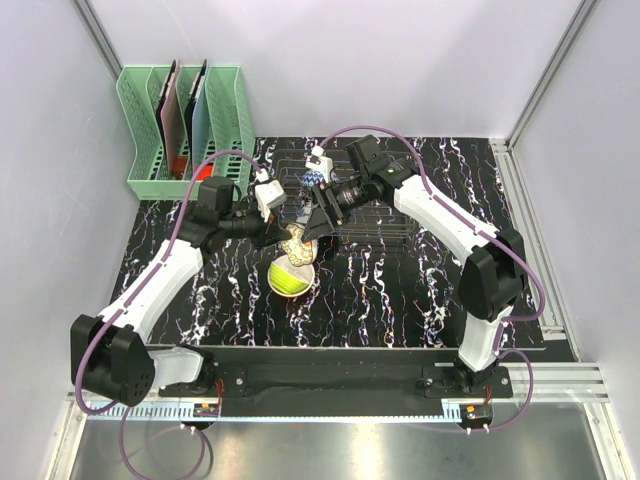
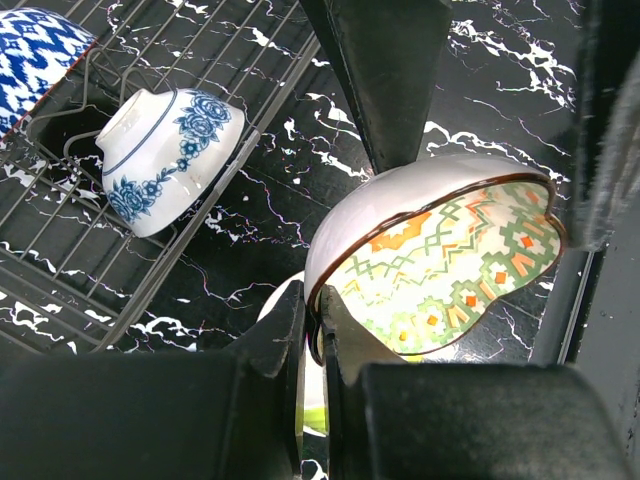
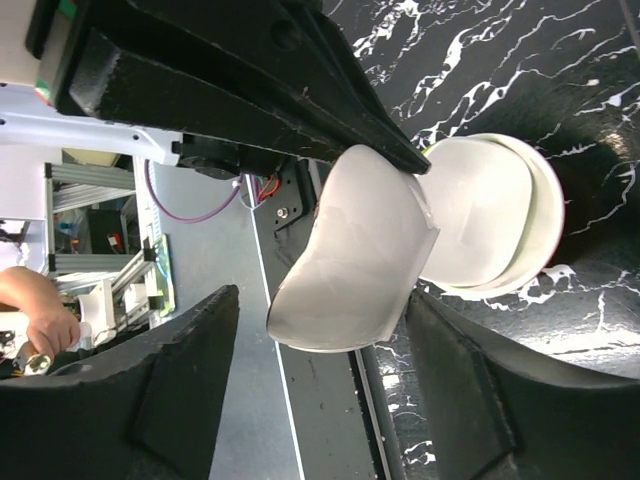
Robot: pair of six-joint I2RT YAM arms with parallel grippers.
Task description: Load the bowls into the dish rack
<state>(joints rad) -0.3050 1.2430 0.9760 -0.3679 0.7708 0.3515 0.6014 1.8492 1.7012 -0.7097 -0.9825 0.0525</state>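
My left gripper (image 2: 312, 310) is shut on the rim of a white bowl (image 2: 440, 270) with an orange and green pattern inside, and holds it tilted above the table (image 1: 295, 243). My right gripper (image 3: 320, 330) is open, a finger on each side of that bowl's white outside (image 3: 350, 260) without touching it. A lime green bowl (image 1: 290, 278) sits on the table below. The wire dish rack (image 2: 60, 270) holds a blue-flowered bowl (image 2: 170, 160) on its side and a second blue-patterned bowl (image 2: 35, 50). Something orange lies in the mint-green holder at the back left.
A tall mint-green slotted holder (image 1: 185, 125) with flat boards stands at the back left. The rack (image 1: 385, 222) lies behind the grippers, at the middle back of the black marbled table. Grey walls close in the back and sides.
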